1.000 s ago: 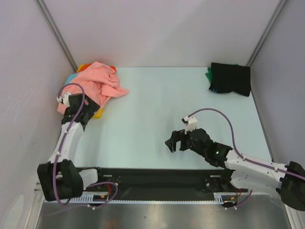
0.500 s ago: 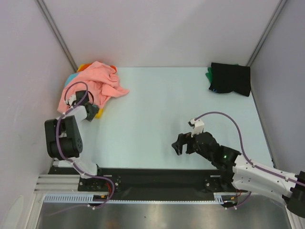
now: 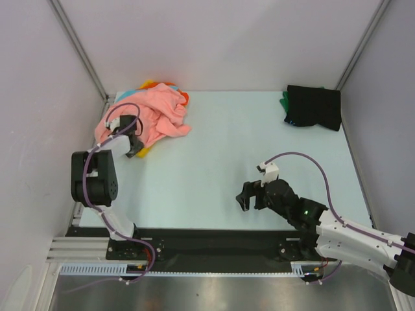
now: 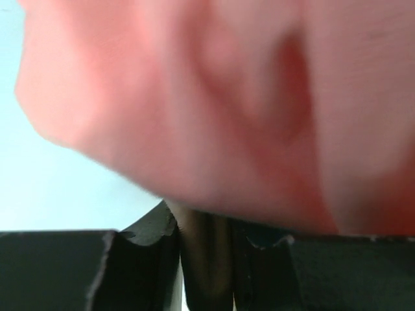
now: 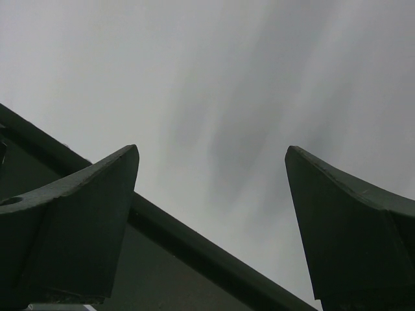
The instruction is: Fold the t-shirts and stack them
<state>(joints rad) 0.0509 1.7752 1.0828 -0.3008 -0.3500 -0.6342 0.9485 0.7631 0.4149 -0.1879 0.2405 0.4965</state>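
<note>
A crumpled salmon pink t-shirt (image 3: 159,116) tops a pile at the table's far left corner, with orange cloth (image 3: 185,98) peeking out behind it. My left gripper (image 3: 136,144) sits at the pile's near left edge, shut on a fold of the yellow cloth under the pink shirt. In the left wrist view the pink shirt (image 4: 227,97) fills the frame, blurred, and a strip of cloth runs down into my left gripper (image 4: 204,233). A folded black t-shirt (image 3: 314,107) lies at the far right on green cloth (image 3: 284,100). My right gripper (image 3: 245,196) hangs open over the near middle, its fingers empty (image 5: 211,152).
Yellow bits (image 3: 144,153) show under the pile's near edge. Grey walls close in the pale table (image 3: 227,149) on the left, back and right. A black rail (image 3: 207,243) runs along the near edge between the arm bases.
My left gripper closed on the yellow cloth and moved a little right, dragging the pile with it. My right arm drew back a little toward its base, still open.
</note>
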